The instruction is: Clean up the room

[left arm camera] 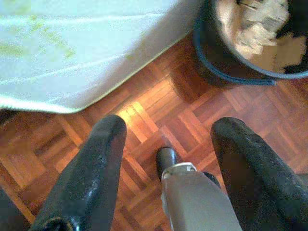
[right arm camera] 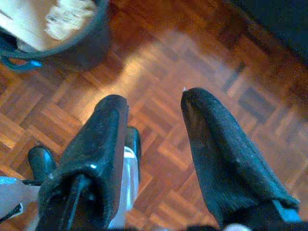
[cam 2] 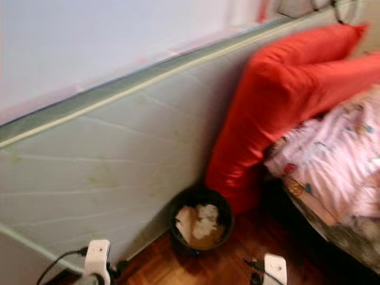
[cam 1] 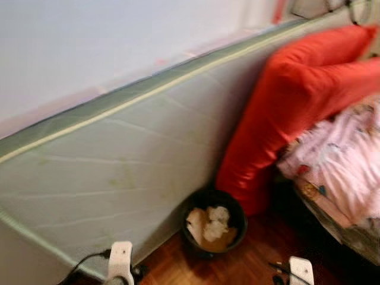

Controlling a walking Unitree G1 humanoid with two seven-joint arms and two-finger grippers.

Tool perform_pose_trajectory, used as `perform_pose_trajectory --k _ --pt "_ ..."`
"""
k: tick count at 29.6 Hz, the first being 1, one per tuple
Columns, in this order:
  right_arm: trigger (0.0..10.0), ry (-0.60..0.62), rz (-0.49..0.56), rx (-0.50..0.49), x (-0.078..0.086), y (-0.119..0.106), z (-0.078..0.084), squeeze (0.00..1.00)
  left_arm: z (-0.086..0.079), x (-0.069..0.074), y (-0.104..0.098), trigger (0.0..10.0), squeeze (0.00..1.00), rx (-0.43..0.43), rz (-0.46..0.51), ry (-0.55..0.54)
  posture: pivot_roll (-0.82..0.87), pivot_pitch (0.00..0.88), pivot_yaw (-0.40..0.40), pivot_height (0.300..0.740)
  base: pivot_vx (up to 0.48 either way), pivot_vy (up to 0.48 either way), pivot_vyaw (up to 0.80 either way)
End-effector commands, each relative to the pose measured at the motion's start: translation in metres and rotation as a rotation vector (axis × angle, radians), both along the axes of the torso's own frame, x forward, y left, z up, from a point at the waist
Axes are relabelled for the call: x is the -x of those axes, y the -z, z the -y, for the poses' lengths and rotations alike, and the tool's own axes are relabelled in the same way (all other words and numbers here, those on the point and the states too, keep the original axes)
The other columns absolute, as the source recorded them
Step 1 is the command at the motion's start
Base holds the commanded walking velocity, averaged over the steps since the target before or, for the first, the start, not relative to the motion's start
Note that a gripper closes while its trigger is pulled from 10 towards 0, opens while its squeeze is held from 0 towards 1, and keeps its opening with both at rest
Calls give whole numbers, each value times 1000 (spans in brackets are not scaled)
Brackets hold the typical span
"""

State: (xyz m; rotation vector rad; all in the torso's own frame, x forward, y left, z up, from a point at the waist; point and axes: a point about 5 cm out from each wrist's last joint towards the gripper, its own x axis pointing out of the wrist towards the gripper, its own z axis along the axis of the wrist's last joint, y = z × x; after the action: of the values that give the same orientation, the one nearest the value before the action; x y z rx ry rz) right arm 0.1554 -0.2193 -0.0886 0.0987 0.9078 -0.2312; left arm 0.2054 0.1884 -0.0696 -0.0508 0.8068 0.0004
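Left eye view, slightly blurred: a black bin (cam 1: 214, 222) stands on the parquet floor (cam 1: 249, 264), touching the foot of a pale mattress (cam 1: 119, 160) propped on edge against the wall (cam 1: 89, 41). The bin holds crumpled white paper (cam 1: 217, 222) and brown card. Just beside it a red pillow (cam 1: 285, 107) leans against the mattress, and a pink patterned quilt (cam 1: 344, 160) lies heaped on the right. The left gripper (left arm camera: 168, 144) hangs low above the floor, near the bin, jaws spread wide and holding nothing. The right gripper (right arm camera: 154, 130) also hangs above the floor, fingers parted and empty, the bin near it.
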Motion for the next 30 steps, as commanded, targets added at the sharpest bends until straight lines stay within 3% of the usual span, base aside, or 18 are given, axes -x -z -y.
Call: perform_pose_trajectory --k 1,7,10,11,13,17,23,30 --pt "10000 -56 -133 -83 -18 -12 29 0 -5 51 26 10000 0 -94 -233 52 148 0 -76 740 0 0 -744" --pt "10000 -62 -113 -85 -15 -11 28 0 -5 55 27 10000 0 -105 -236 54 173 0 -78 740 0 0 -744" --pt "10000 -125 -127 -50 -16 -11 28 0 -6 55 27 10000 0 -107 -227 42 184 0 -82 740 0 0 -744" --pt "10000 -224 -145 -11 -18 -12 27 0 -5 55 27 10000 0 -110 -225 48 194 0 -87 740 0 0 -744" --pt "10000 -270 -147 0 -19 -13 26 0 -6 54 27 10000 0 -116 -223 60 199 0 -91 740 0 0 -744" --pt "10000 -189 -129 -54 -20 -12 23 0 -7 51 26 10000 0 -119 -220 57 198 0 -101 740 0 0 -737" --pt "10000 -62 -93 -96 -21 -12 24 0 -6 49 25 10000 0 -117 -224 56 158 0 -88 740 0 0 0" --pt "10000 -16 -104 -93 -16 -10 26 0 -7 53 27 10000 0 -113 -233 48 148 0 -77 740 0 -144 0"
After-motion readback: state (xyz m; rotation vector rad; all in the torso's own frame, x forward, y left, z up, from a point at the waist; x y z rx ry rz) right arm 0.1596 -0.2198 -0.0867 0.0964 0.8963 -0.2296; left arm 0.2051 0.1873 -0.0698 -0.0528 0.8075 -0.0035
